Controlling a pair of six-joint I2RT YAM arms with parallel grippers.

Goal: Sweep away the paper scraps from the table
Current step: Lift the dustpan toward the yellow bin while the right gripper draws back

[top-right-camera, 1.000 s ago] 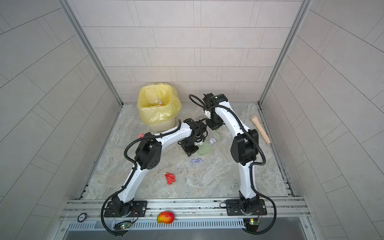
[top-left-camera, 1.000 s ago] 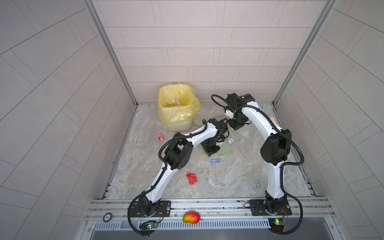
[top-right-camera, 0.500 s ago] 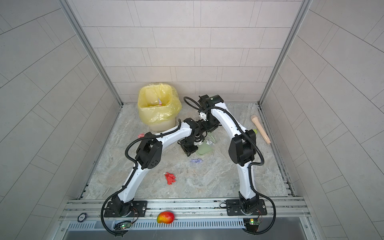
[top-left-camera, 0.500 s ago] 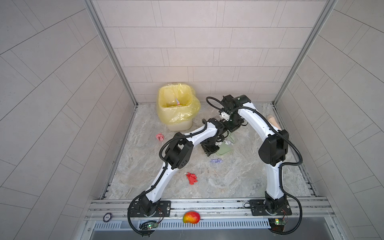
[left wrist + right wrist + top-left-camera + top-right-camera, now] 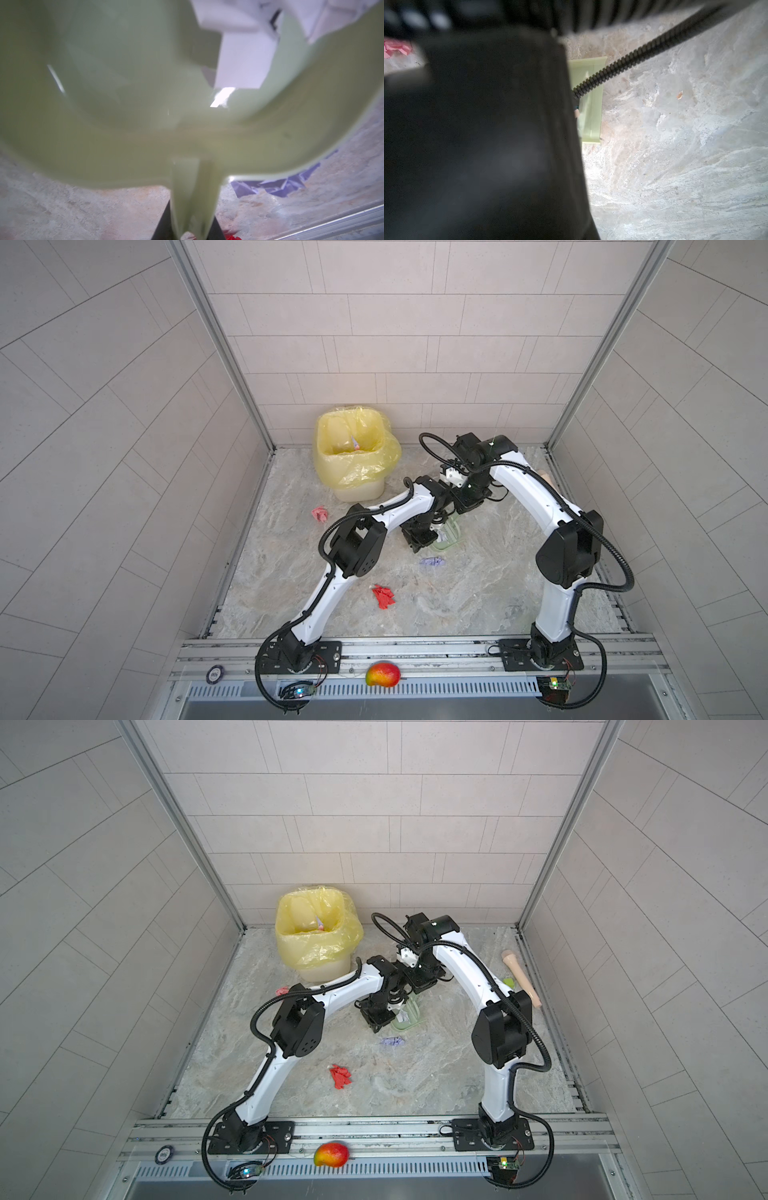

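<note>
progress: partway, judged | left gripper (image 5: 191, 226) grasps green dustpan (image 5: 451, 541) handle, white scrap (image 5: 243, 62) inside | right gripper (image 5: 464, 508) clenched, contents hidden | unswept on table (image 5: 478, 593): lavender scrap (image 5: 432, 561) centre, red scrap (image 5: 383, 596) 7 o'clock, pink scrap (image 5: 319, 513) 10 o'clock | lined bin (image 5: 353, 472) 11 o'clock

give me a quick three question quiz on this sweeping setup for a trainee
1. True or false: the left gripper holds the dustpan by its handle.
2. Which lies nearest the dustpan: a) red scrap, b) purple scrap, c) pink scrap?
3. Fill in: the bin is lined with a ____ bag.

Key: 1 true; 2 b; 3 yellow.
</note>
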